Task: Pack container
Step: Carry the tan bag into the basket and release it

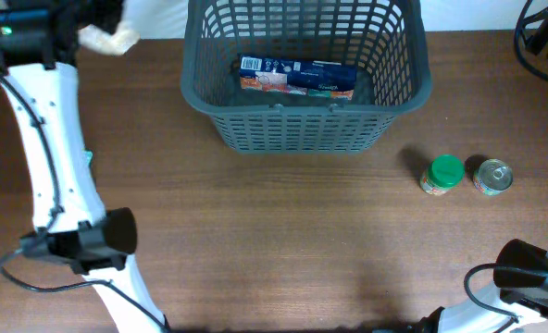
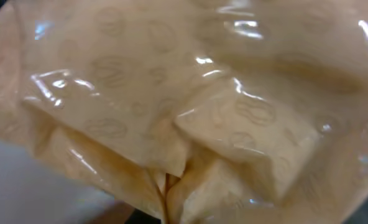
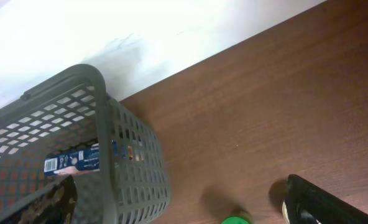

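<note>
Crinkly tan bag (image 2: 171,112) fills the left wrist view, can't tell if left gripper (image 1: 96,26) grips it; right gripper (image 3: 178,199) gapes empty. Dark grey lattice basket (image 1: 302,129) sits upright at table's (image 1: 255,240) far middle, long axis left-right.

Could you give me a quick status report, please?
Left gripper at beige bag, grip unseen. Right gripper open, empty. Basket holds one box. Jar, can off right; nothing blocking.
</note>
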